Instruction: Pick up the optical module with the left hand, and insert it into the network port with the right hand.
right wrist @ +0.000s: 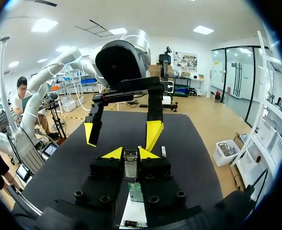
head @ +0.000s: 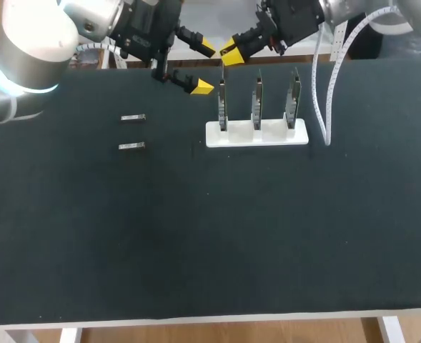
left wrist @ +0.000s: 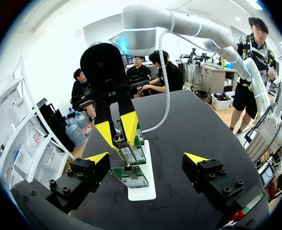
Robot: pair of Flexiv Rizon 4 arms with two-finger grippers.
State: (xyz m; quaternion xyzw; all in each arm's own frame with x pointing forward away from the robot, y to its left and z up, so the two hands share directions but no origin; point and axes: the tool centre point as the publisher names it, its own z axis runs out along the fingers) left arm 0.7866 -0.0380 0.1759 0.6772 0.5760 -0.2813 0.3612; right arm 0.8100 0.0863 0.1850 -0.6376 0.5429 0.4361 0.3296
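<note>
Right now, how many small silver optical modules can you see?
3 small silver optical modules: two lie on the black table, left of the white board holder; the third module is in the right hand, over that holder. More may be hidden.

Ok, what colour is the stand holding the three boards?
The stand is white; the head view shows it best.

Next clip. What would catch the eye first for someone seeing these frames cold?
The right gripper, shut on an optical module, is poised over the leftmost of three upright boards in the white holder at the table's far middle. The left gripper hangs open and empty just beside it. Two more modules lie flat on the black table, left of the holder.
</note>
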